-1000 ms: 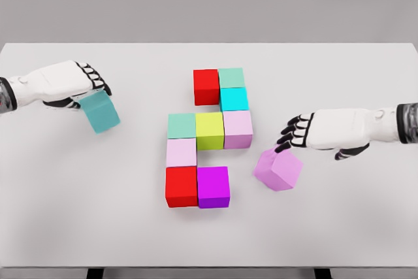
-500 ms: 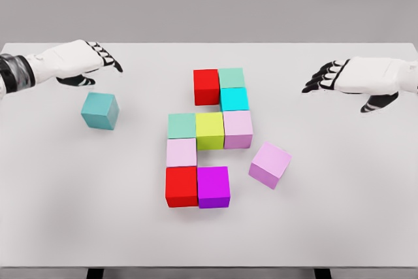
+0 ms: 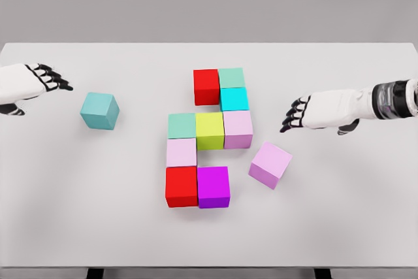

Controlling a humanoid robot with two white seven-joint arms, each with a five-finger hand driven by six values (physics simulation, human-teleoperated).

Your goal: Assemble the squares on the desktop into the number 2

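Several coloured cubes form a block figure mid-table: red (image 3: 206,87) and pale green (image 3: 231,77) on top, cyan (image 3: 234,99), then green (image 3: 181,125), yellow-green (image 3: 209,130) and pale pink (image 3: 238,129), a pale pink cube (image 3: 181,152), and red (image 3: 181,186) beside magenta (image 3: 213,187) at the bottom. A loose pink cube (image 3: 270,164) lies tilted right of the magenta one. A loose teal cube (image 3: 100,110) sits at the left. My left hand (image 3: 52,80) is open at the far left, apart from the teal cube. My right hand (image 3: 295,115) hovers open above and right of the pink cube.
The white table (image 3: 209,240) spans the view, with its front edge near the bottom and its far edge against a grey wall. Bare surface lies between the teal cube and the block figure.
The left hand has let go of the teal cube and drawn back to the left edge. The right hand released the pink cube, lifted away, and has now come back down toward it.
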